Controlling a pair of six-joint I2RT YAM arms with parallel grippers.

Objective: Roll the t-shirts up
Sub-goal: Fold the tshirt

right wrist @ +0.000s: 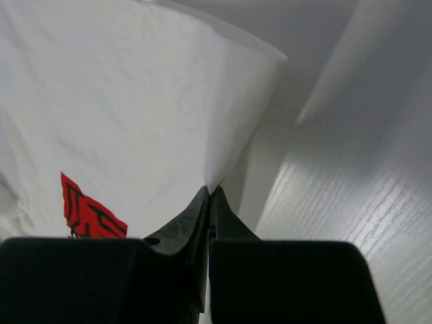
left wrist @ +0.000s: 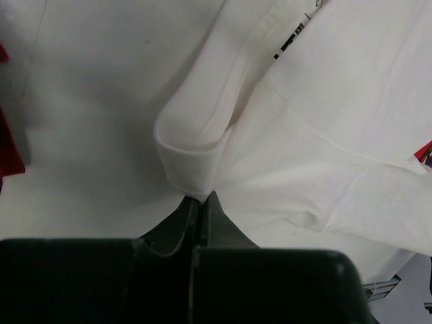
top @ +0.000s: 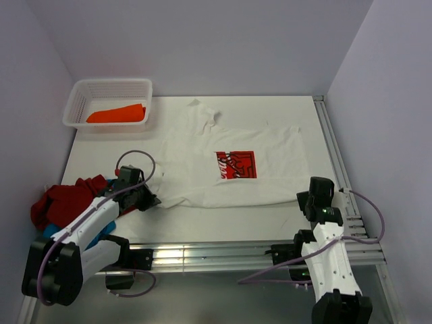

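White t-shirt [top: 202, 182] is spread on the counter [top: 101, 155], its near corners nipped by left pincer [left wrist: 200, 199] and right pincer [right wrist: 210, 192] (both clamped shut).

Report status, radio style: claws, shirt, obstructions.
Left claw shut on white t-shirt, left edge. Right claw shut on its right corner. Shirt spread out, print up. Red t-shirt heaped apart.

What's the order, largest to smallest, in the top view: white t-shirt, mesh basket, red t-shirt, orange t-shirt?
1. white t-shirt, spread flat
2. mesh basket and red t-shirt: they look about alike, so they are not ranked; the red one is bunched up
3. orange t-shirt, lying inside the basket
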